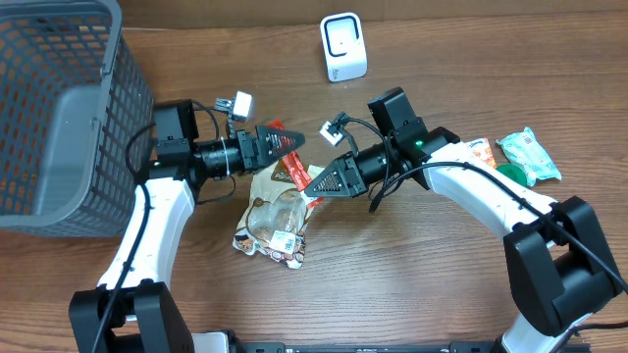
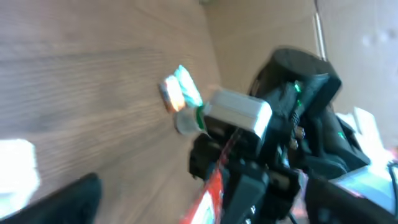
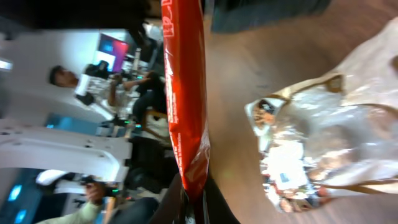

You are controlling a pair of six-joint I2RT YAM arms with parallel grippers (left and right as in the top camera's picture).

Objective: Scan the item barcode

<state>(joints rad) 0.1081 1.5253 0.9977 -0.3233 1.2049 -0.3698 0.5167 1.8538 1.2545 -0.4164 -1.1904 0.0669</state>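
- My right fingers (image 1: 329, 179) were clenched on the red packet (image 1: 291, 165). They pinched one thin end of it, right at their tips.
- In the right wrist view the packet stood straight out from my right fingers, long and narrow, up in the air above the table (image 1: 412, 284).
- My left fingers (image 1: 270, 140) were at the far end of the packet. They looked spread apart, with one finger well off to the side of it. That view was blurry, so I was not fully sure.
- I think the packet was light. One small pinch held it up and it did not droop.
- It looked thin and shiny, like foil. I think it could slip or twist if I held it loosely.
- I think it was soft and could crumple, so a hard squeeze in the middle could crease the barcode.
- The flat sealed ends looked like the best places to hold, and my right fingers were on one of them.
- I could not see a barcode on the sides that showed.
- A clear bag (image 1: 275, 221) lay on the table below my right fingers, apart from the packet.
- The white scanner (image 1: 343, 46) stood well beyond both sets of fingers, at the far side of the table.
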